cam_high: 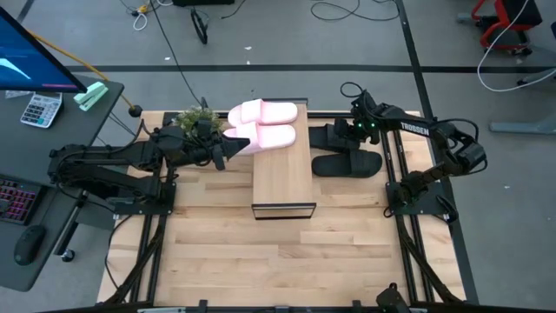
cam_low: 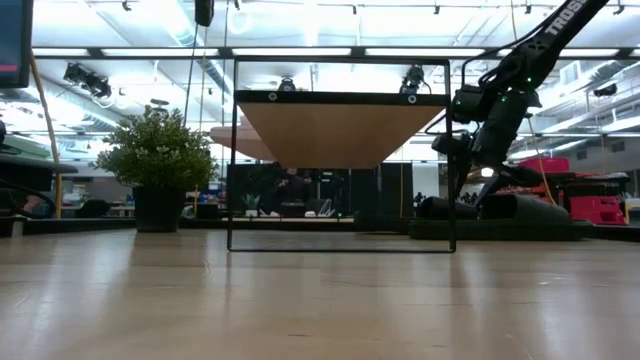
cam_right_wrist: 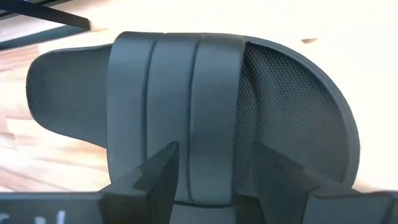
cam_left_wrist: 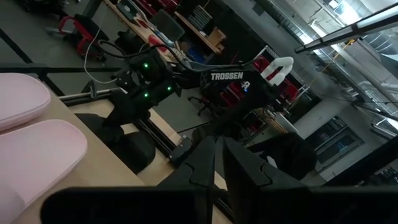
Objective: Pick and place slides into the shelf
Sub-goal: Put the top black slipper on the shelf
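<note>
The shelf (cam_high: 282, 178) stands mid-table, and its plank top shows from below in the low view (cam_low: 335, 125). Two pale pink slides (cam_high: 262, 112) (cam_high: 271, 136) lie side by side on its far end, soles down. My left gripper (cam_high: 233, 146) (cam_left_wrist: 219, 158) is shut just left of the nearer pink slide (cam_left_wrist: 34, 158) and touches nothing. Two black slides (cam_high: 334, 137) (cam_high: 347, 164) lie on the table right of the shelf. My right gripper (cam_high: 346, 132) (cam_right_wrist: 217, 180) is open, pointing down over the farther black slide's strap (cam_right_wrist: 174, 93).
A potted plant (cam_high: 195, 120) (cam_low: 158, 160) stands at the table's far edge behind my left arm. A desk with a calculator (cam_high: 40, 109) and a keyboard lies off the table's left side. The slatted tabletop (cam_high: 278, 252) runs on, bare, nearer than the shelf.
</note>
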Controlling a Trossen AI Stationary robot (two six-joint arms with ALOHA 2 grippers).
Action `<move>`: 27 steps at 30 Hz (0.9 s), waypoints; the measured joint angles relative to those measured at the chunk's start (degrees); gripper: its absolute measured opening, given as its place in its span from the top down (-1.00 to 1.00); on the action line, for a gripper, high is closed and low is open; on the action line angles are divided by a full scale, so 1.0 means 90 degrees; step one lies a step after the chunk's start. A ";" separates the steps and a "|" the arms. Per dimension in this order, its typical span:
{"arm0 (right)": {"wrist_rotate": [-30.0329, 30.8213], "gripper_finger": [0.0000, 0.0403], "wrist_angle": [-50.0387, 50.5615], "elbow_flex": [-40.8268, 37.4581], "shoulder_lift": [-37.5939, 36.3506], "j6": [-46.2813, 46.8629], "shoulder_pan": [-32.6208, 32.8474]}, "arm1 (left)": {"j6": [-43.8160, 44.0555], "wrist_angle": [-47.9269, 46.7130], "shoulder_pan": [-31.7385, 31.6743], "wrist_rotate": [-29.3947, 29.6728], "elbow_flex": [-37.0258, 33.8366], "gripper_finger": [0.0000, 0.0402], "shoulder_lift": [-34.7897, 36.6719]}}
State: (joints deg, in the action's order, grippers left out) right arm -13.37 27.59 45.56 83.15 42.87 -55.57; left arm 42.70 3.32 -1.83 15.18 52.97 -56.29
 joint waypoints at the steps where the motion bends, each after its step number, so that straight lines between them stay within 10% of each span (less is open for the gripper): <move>1: 0.0029 0.01 -0.0002 0.0000 0.0000 -0.0002 0.0002 | 0.0000 -0.0025 0.0000 0.0000 0.0000 0.81 0.0002; 27: 0.0251 0.01 -0.0100 0.0000 0.0022 0.0097 0.0238 | 0.0007 -0.0074 0.0008 -0.0066 -0.0002 0.86 0.0000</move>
State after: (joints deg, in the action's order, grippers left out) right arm -11.11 26.70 45.56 83.35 43.75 -53.43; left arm 42.76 2.66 -1.75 14.59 52.95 -56.29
